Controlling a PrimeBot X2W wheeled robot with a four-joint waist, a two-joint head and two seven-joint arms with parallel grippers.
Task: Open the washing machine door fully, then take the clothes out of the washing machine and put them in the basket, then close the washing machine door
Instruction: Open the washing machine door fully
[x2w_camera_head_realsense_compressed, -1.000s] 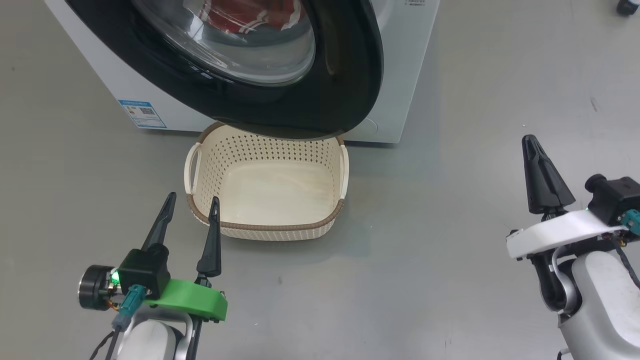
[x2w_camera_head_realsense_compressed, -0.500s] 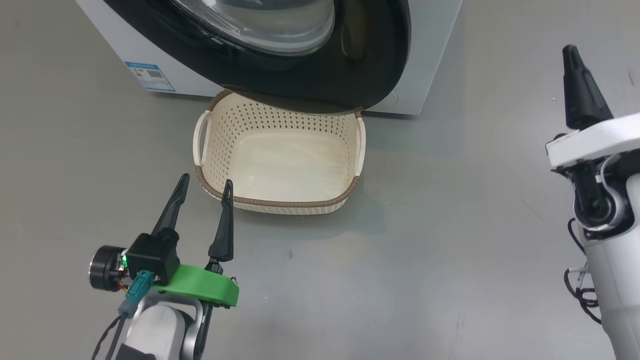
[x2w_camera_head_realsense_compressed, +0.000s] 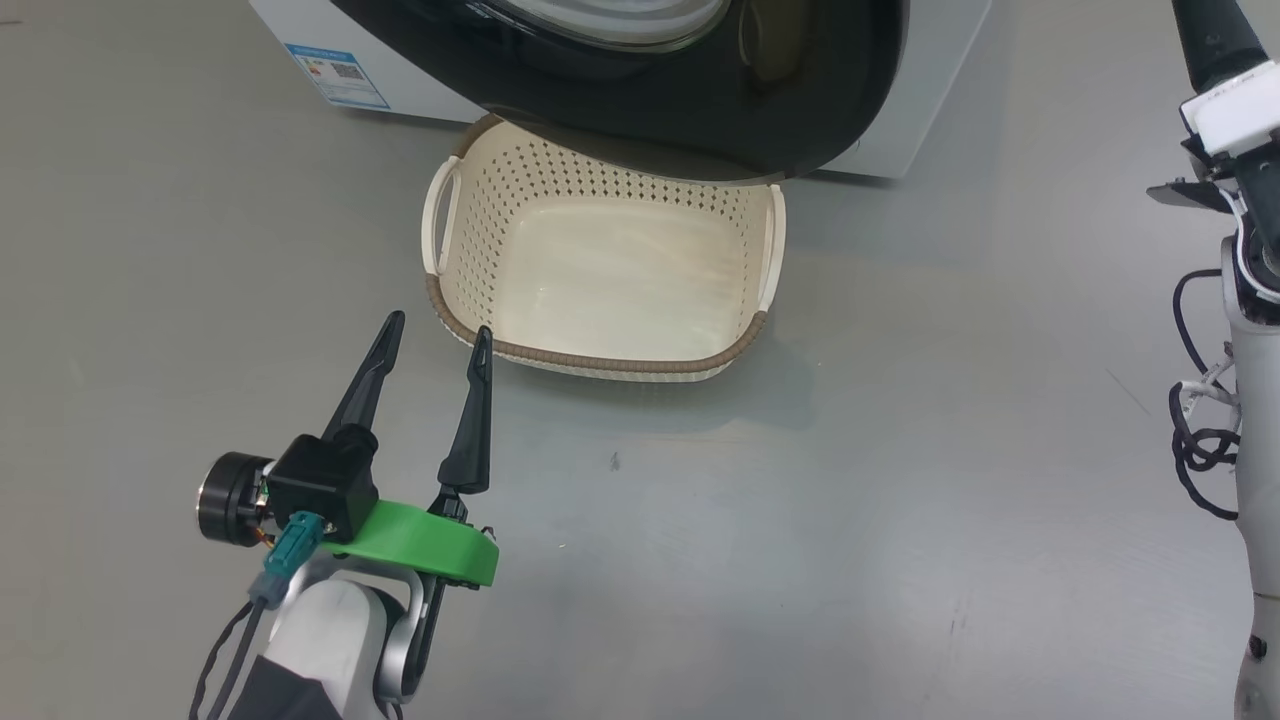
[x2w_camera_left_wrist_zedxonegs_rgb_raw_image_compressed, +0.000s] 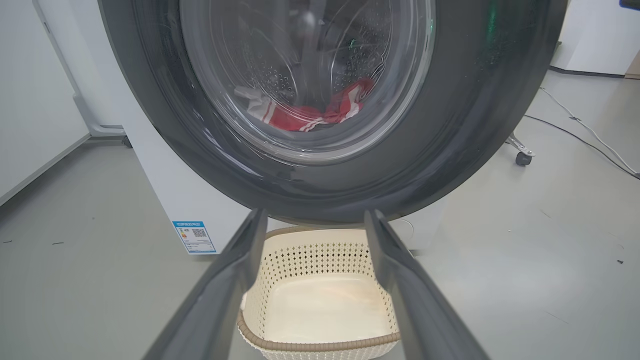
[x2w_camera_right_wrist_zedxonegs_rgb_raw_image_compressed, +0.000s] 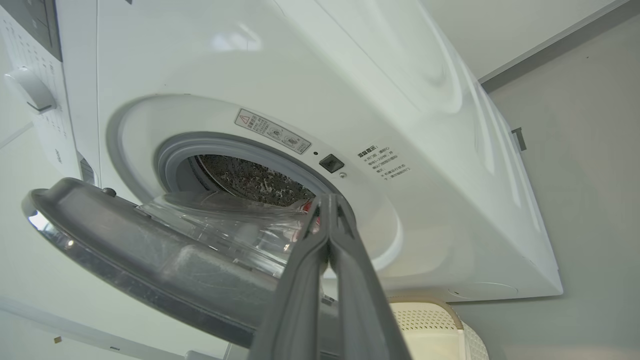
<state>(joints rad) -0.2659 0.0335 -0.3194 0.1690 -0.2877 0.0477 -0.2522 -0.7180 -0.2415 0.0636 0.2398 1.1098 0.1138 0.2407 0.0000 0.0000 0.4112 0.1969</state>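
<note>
Right arm's climbed, and the head view has swung along with it! The right gripper (x2w_camera_right_wrist_zedxonegs_rgb_raw_image_compressed: 327, 200), fingers pressed together and empty, points into the gap behind the half-open washing machine door (x2w_camera_right_wrist_zedxonegs_rgb_raw_image_compressed: 150, 270), so it looks the nearer arm for the push. Meanwhile the left gripper (x2w_camera_head_realsense_compressed: 441, 323) hangs spread wide beside the basket (x2w_camera_head_realsense_compressed: 600, 362); the clothes (x2w_camera_left_wrist_zedxonegs_rgb_raw_image_compressed: 305, 117) lie inside the washing machine (x2w_camera_right_wrist_zedxonegs_rgb_raw_image_compressed: 425, 100).

Floor (x2w_camera_head_realsense_compressed: 900, 480): grey, smooth, faintly scuffed, under the left pincer (x2w_camera_head_realsense_compressed: 441, 323).
Wall (x2w_camera_left_wrist_zedxonegs_rgb_raw_image_compressed: 30, 100): white, ahead-left of that pincer.
Cables (x2w_camera_left_wrist_zedxonegs_rgb_raw_image_compressed: 582, 125): on the floor, ahead-right.
Caster (x2w_camera_left_wrist_zedxonegs_rgb_raw_image_compressed: 522, 158): black, near the cables.
</note>
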